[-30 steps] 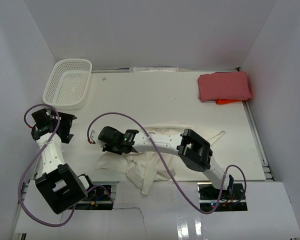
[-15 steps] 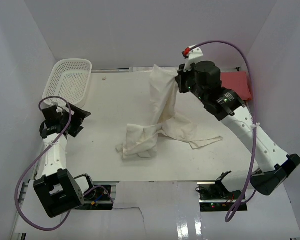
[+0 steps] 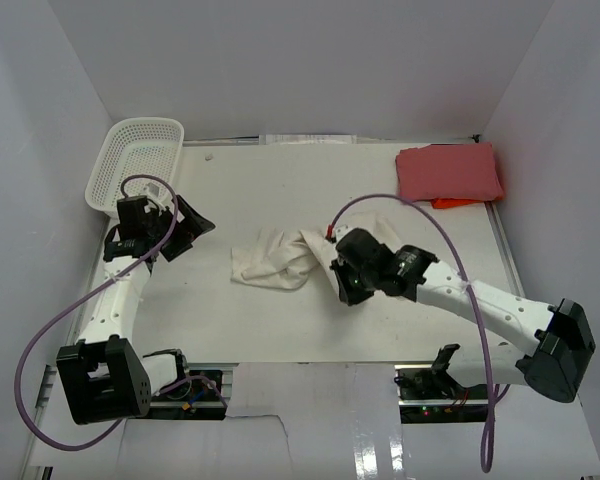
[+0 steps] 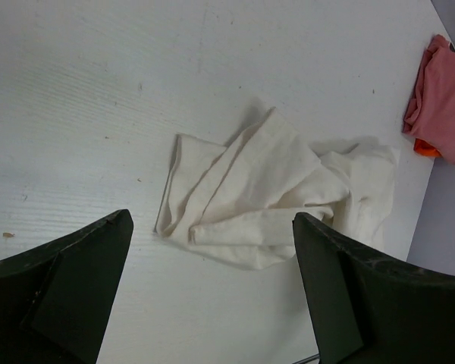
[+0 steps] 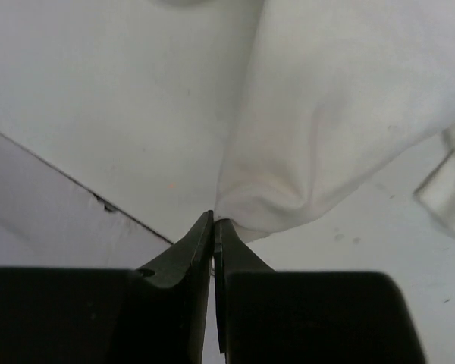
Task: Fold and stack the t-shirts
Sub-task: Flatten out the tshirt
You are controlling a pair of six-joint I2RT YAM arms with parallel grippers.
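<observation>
The cream-white t-shirt (image 3: 278,259) lies crumpled in a heap at the table's middle; it also shows in the left wrist view (image 4: 265,193). My right gripper (image 3: 327,262) is above the table at the heap's front edge, shut on a fold of the cream shirt (image 5: 326,106), with the jaws pinching cloth at their tips (image 5: 214,220). My left gripper (image 3: 192,224) is open and empty, a short way left of the heap, and its fingers (image 4: 68,296) frame the shirt from above. The red t-shirt (image 3: 448,171) lies folded at the back right corner, also seen in the left wrist view (image 4: 442,98).
A white mesh basket (image 3: 135,165) stands at the back left corner. A small orange item (image 3: 450,203) pokes out from under the red shirt. White walls enclose the table on three sides. The right arm's purple cable (image 3: 390,200) loops above the table.
My right arm came down from high at the back, bringing the hanging cream shirt onto the table as a bunched heap. My left gripper moved right and forward, toward the heap.
</observation>
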